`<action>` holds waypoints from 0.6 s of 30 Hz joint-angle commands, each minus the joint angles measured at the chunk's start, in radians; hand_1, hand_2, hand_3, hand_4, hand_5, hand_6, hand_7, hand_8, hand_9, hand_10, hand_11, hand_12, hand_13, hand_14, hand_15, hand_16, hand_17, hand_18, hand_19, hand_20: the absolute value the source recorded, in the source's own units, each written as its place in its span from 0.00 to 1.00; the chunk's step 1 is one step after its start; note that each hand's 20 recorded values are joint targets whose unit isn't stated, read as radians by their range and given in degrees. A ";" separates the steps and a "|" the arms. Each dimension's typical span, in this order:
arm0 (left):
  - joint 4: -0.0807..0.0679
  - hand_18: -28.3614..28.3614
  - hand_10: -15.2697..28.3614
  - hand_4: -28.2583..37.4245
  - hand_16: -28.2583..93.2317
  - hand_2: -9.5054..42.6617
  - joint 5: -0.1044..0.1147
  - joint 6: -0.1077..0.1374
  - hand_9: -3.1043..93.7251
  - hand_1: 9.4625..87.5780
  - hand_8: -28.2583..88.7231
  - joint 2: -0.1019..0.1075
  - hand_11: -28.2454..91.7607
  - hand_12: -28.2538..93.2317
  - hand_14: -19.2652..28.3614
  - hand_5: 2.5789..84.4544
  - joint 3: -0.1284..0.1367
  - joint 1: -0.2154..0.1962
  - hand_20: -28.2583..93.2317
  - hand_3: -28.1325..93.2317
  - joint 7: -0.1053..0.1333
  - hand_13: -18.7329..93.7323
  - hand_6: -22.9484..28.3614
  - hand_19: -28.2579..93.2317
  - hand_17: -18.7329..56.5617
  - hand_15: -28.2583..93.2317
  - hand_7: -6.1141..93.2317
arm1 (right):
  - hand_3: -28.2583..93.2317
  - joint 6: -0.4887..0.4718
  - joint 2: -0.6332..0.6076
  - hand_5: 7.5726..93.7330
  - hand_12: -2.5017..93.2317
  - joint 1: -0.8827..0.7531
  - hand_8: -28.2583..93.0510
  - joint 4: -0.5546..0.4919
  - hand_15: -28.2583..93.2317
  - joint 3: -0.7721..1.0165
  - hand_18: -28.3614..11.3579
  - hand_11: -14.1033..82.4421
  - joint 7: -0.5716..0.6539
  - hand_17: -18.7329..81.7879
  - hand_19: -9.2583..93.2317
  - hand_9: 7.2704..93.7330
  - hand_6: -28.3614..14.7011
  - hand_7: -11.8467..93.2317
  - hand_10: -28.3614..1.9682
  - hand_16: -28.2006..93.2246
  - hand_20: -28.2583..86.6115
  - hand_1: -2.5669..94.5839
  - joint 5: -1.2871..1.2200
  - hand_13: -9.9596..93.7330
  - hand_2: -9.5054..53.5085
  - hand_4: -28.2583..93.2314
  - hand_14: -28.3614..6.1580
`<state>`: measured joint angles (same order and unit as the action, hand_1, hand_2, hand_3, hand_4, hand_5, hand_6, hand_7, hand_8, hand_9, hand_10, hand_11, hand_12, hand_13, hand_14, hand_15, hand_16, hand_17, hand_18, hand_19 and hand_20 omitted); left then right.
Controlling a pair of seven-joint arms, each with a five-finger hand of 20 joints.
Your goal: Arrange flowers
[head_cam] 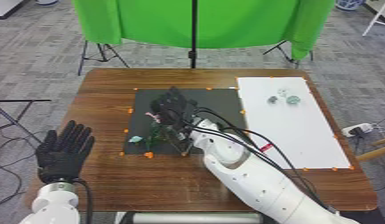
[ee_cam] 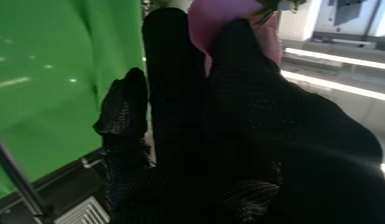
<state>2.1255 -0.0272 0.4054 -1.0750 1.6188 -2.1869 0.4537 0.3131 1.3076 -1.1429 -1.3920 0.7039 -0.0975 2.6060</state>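
Over the black mat (head_cam: 202, 97), my right hand (head_cam: 173, 107) hangs with a small pink thing (head_cam: 153, 117) at its edge. Seen from the wrist, the right hand (ee_cam: 237, 65) has its thumb and a finger against a smooth pink piece (ee_cam: 208, 22), pinching it; green leaves (ee_cam: 291, 6) and a bit of white show beside it. Dark green stems (head_cam: 156, 132) lie just below the hand in the head view, partly hidden by it. A pale green bloom (head_cam: 135, 139) is on the mat's left part. My left hand (head_cam: 64, 152) rests open at the table's left edge.
A white board (head_cam: 291, 130) covers the table's right side, with small pale green flower pieces (head_cam: 292, 100) near its far end. Orange markers (head_cam: 148, 155) line the mat. Black cables (head_cam: 259, 145) run along my right arm. A green cloth (head_cam: 242, 25) hangs behind the table.
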 commanded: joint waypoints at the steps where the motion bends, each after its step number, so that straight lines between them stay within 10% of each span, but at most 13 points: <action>1: -0.004 0.75 0.73 0.00 0.17 0.41 0.010 -0.001 0.44 0.21 0.16 -0.011 0.42 0.31 0.74 0.57 -0.002 -0.017 0.33 0.90 -0.012 0.41 0.68 0.53 0.16 0.51 0.16 | 0.84 -0.023 -0.034 0.76 0.47 -0.032 0.19 -0.050 0.55 -0.005 0.20 0.30 0.044 0.51 0.92 0.88 0.69 0.57 0.66 0.56 0.60 0.67 0.038 0.74 0.00 0.00 0.66; 18: 0.001 0.76 0.73 0.00 0.17 0.42 0.019 0.010 0.44 0.21 0.16 -0.022 0.42 0.31 0.76 0.58 0.013 -0.023 0.33 0.90 -0.029 0.42 0.68 0.53 0.16 0.52 0.17 | 0.90 -0.128 -0.076 0.72 0.21 -0.104 0.17 -0.150 0.66 0.010 0.19 0.38 0.101 0.48 0.91 0.69 0.69 0.43 0.54 0.48 0.60 0.56 0.029 0.62 0.00 0.00 0.56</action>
<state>2.1265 -0.0182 0.4103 -1.0858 1.6330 -2.1880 0.4305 0.2164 1.2573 -1.2224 -1.4956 0.7081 0.0039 2.6333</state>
